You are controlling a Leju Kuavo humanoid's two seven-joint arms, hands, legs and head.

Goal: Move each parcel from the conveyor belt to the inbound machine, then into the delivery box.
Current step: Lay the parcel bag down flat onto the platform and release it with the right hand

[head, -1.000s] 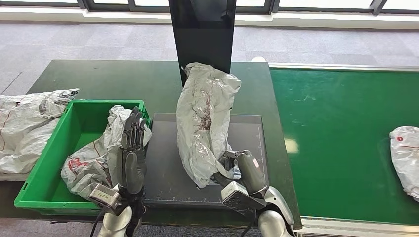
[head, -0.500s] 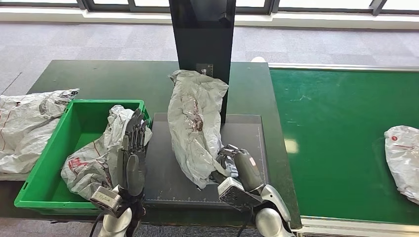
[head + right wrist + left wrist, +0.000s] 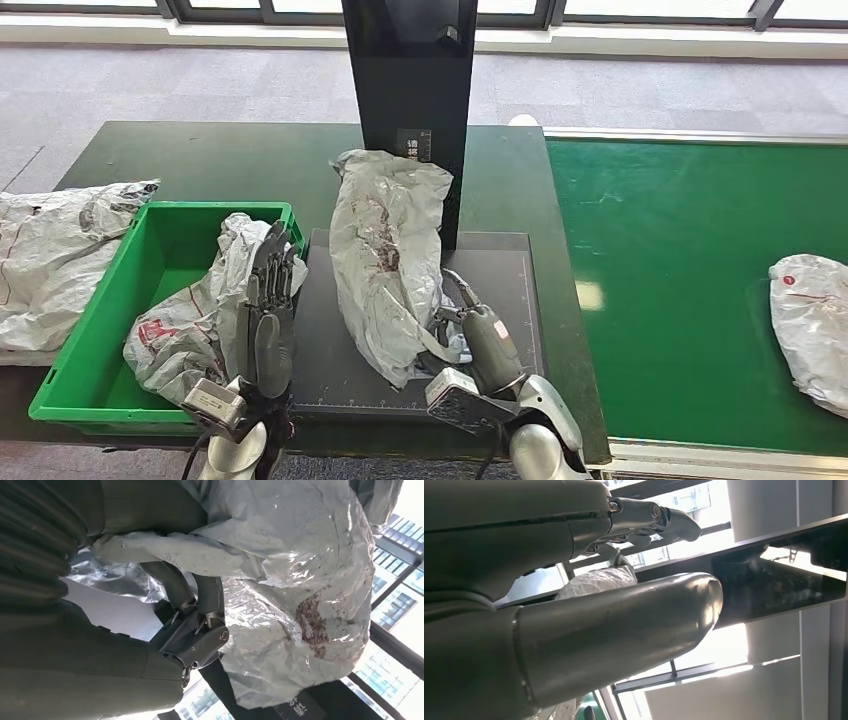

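Since a second ago the held parcel (image 3: 385, 262) has swung leftward, so that its top now leans beside the black upright panel (image 3: 410, 70) and uncovers the small white label on it; the right hand has shifted with it, and the parcel on the conveyor belt has slid in from the right edge.

At far left a crumpled grey bag (image 3: 55, 250) lies on the table (image 3: 230, 160), touching the outer wall of the green delivery box (image 3: 115, 305). Inside the box a second grey parcel (image 3: 195, 310) slumps against the near right wall. The left hand (image 3: 270, 300) stands upright just in front of that parcel, fingers straight and close together, holding nothing.

The held parcel stands tilted on the dark platform of the inbound machine (image 3: 335, 350), its lower end down near the front of the platform. The right hand (image 3: 470, 330) is letting go of that lower end; in the right wrist view its fingers (image 3: 200, 595) still touch a fold of the plastic. To the right stretches the green conveyor belt (image 3: 680, 270), with another grey parcel (image 3: 812, 325) at its far right edge.
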